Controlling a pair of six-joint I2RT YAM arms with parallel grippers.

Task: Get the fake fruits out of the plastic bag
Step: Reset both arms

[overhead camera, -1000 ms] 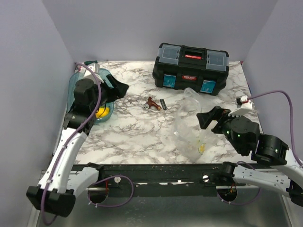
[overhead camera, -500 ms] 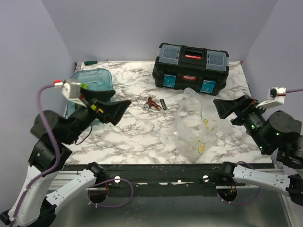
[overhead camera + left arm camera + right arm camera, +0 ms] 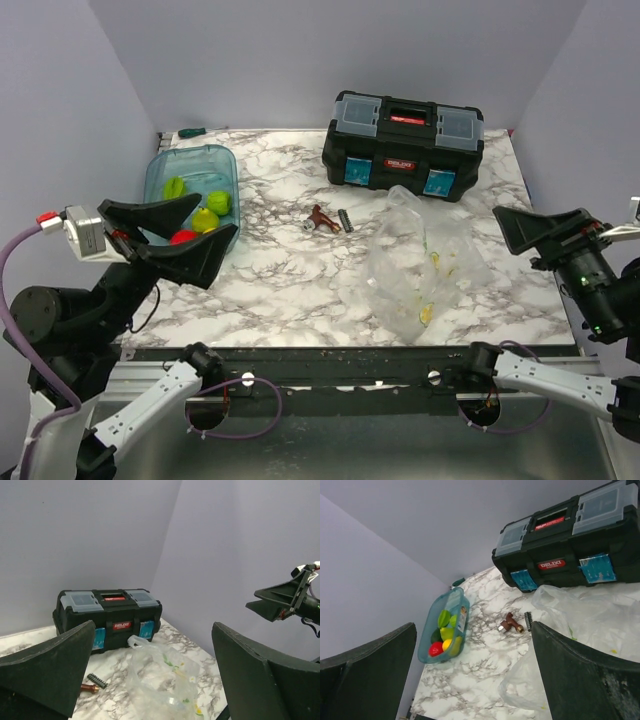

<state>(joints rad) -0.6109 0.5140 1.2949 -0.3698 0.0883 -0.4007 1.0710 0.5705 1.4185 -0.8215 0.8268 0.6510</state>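
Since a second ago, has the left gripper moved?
Yes. The left gripper has pulled back from over the teal tub, toward the view's near-left corner.

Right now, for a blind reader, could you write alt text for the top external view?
Fake fruits sit in a teal tub at left; the clear plastic bag lies crumpled right of centre, near a black toolbox. The left tool and right tool hang open near the sides.

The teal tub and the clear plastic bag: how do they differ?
The teal tub is rigid and tinted; the plastic bag is clear, limp and crumpled. The tub holds the fake fruits; the bag shows no whole fruit. Both are see-through and rest on the marble table.
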